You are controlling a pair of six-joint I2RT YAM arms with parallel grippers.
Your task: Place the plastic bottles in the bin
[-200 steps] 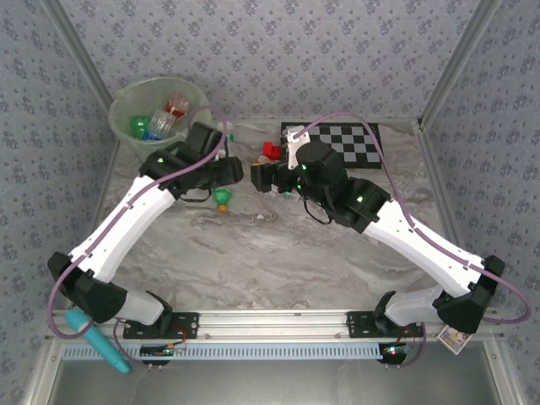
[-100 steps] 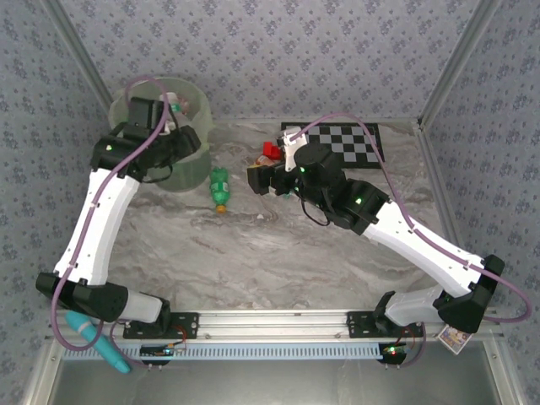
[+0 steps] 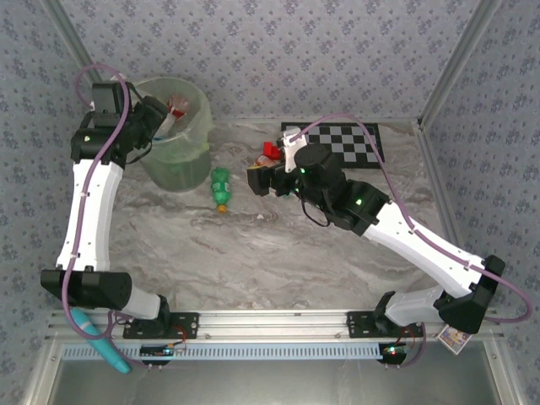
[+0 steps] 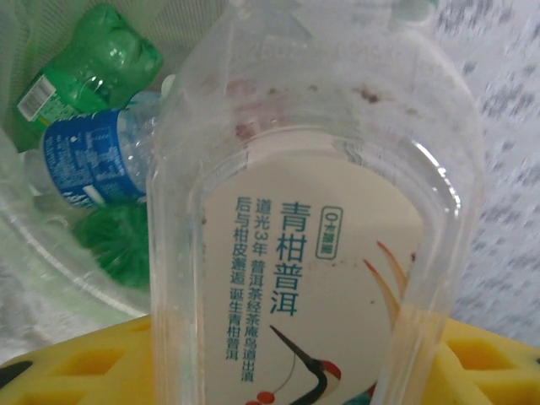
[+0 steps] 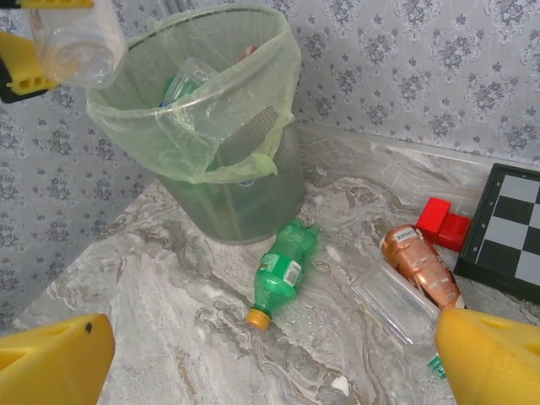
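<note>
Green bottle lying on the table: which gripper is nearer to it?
Right. The right gripper hangs open just right of the green bottle; the left gripper is over the rim of the bin, holding a clear bottle.

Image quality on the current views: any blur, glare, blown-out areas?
Left wrist: clear bottle close, label sharp, highlight on its right shoulder; blue-label bottle behind it soft. Right wrist: near yellow fingers blurred, green bottle crisp. Top external: even light, faint shadows.
</note>
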